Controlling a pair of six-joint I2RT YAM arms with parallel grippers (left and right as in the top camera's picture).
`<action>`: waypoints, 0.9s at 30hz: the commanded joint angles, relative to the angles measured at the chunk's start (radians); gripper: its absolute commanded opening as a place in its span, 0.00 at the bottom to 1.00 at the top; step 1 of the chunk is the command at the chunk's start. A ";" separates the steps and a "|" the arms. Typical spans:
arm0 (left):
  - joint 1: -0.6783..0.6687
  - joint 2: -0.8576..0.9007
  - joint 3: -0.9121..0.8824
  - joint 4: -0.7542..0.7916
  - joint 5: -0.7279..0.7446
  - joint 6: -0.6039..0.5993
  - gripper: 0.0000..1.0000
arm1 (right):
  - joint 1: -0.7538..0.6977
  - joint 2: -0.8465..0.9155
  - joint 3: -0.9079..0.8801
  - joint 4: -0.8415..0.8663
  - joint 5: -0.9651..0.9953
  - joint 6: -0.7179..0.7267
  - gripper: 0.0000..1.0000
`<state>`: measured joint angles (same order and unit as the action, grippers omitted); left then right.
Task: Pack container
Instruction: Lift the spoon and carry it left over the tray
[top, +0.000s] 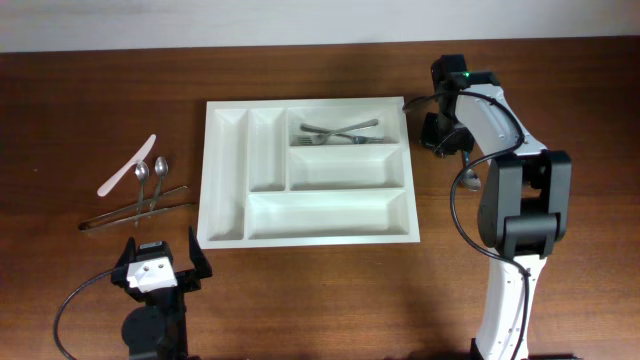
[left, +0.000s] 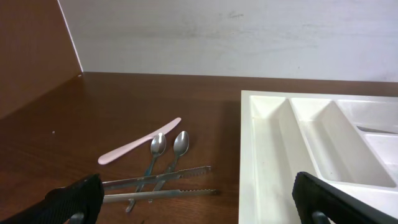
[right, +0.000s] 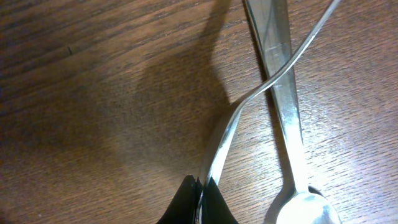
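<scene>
The white container (top: 206, 170) lies in the middle of the table, with two forks (top: 340, 132) in its top right compartment. My right gripper (top: 447, 138) hangs just right of the tray's far corner. It is shut on the head of a metal utensil (right: 249, 99) whose thin handle runs out of view. A spoon (right: 298, 202) lies on the wood beside it. My left gripper (top: 160, 262) is open near the front edge, left of the tray, with nothing between its fingers (left: 74, 199).
Left of the tray lie a pink plastic knife (top: 127, 165), two small spoons (top: 150, 175) and serrated metal tongs (top: 140, 212). In the left wrist view these are the knife (left: 140, 144), spoons (left: 168, 146) and tongs (left: 155, 186), beside the container's rim (left: 249, 155).
</scene>
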<state>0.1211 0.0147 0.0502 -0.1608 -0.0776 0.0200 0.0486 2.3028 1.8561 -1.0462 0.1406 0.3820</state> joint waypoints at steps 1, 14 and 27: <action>0.006 -0.003 -0.005 0.003 0.011 0.019 0.99 | 0.003 -0.021 -0.004 -0.009 0.033 -0.011 0.04; 0.006 -0.003 -0.005 0.003 0.011 0.019 0.99 | 0.003 -0.066 0.016 -0.024 0.111 -0.086 0.04; 0.006 -0.003 -0.005 0.003 0.011 0.019 0.99 | 0.031 -0.079 0.223 -0.049 0.029 -0.321 0.04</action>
<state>0.1211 0.0147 0.0502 -0.1608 -0.0776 0.0200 0.0547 2.2765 2.0232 -1.0939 0.2070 0.1925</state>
